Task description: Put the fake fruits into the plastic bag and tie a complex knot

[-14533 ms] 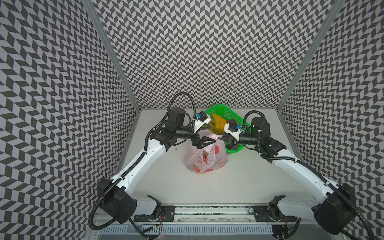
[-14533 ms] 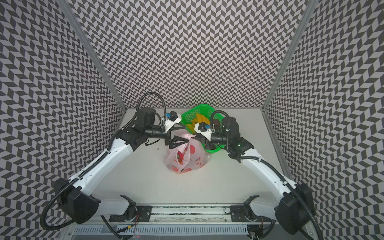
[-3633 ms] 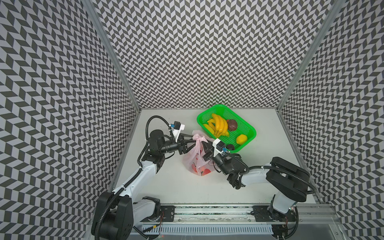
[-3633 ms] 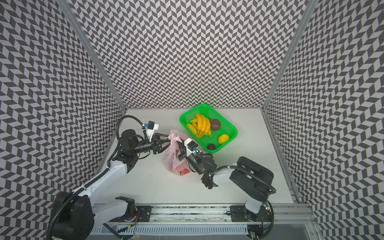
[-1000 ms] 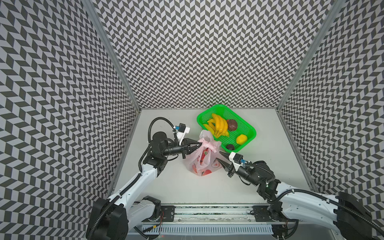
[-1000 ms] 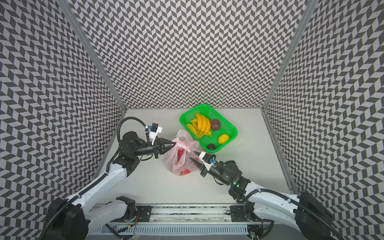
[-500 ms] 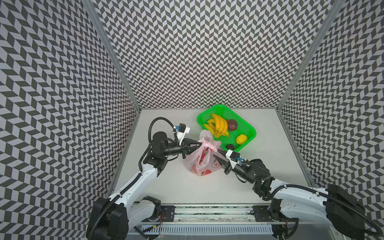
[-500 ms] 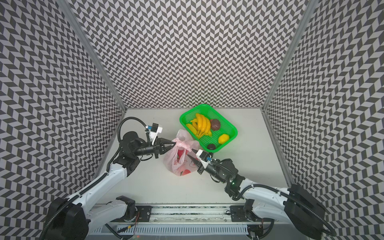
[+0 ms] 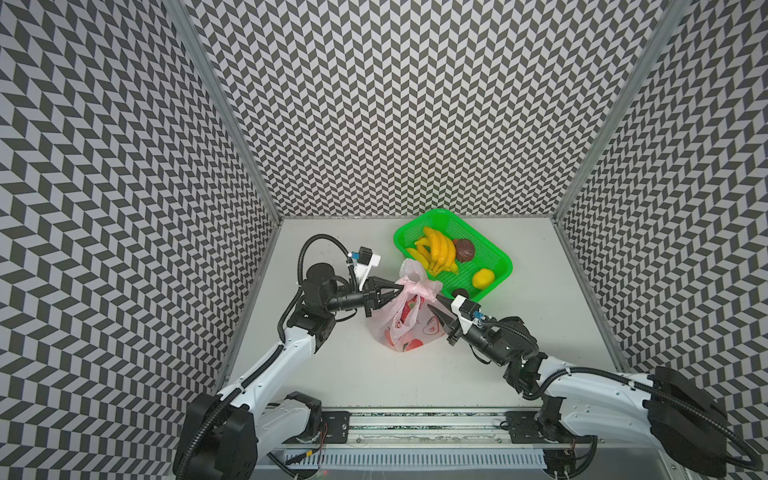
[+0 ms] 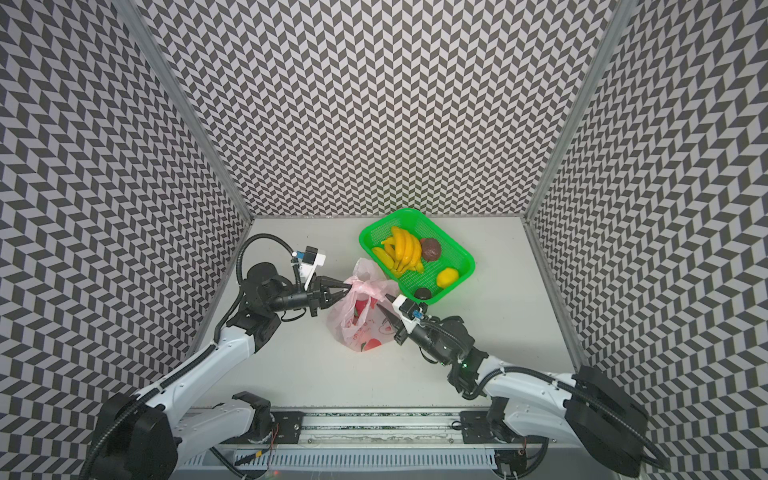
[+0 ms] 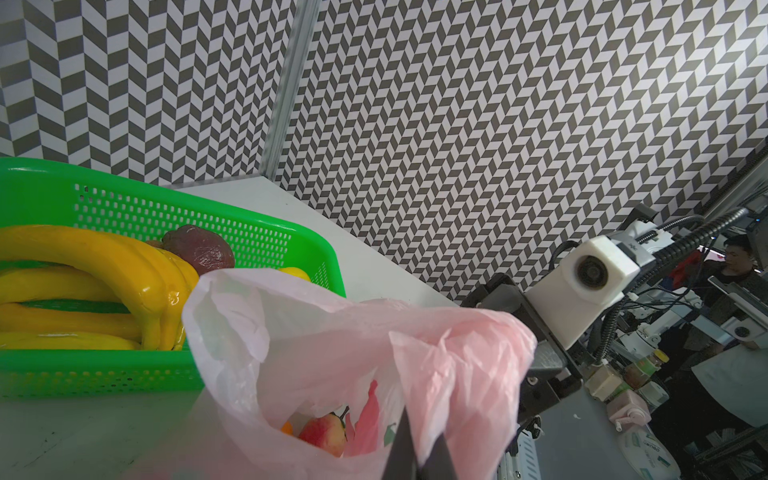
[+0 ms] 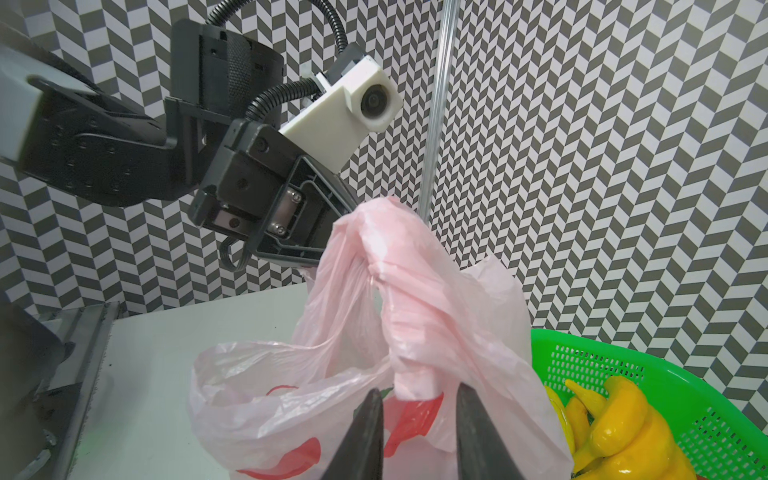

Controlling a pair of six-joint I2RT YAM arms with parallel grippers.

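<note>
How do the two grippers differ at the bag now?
Jaws: left gripper shut on the bunched handle of the plastic bag; right gripper apart around a hanging twisted strip, unclamped. Height: left gripper at the bag's top; right gripper lower, beside it. Both face the bag.

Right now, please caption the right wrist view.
Left gripper holds the plastic bag by its bunched top; right gripper open nearby.

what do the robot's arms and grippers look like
The left arm and right arm have white shells, black joints and black ribbed cable hoses. The left gripper and right gripper are black with tapered pointed jaws, each topped by a white boxy camera housing.
</note>
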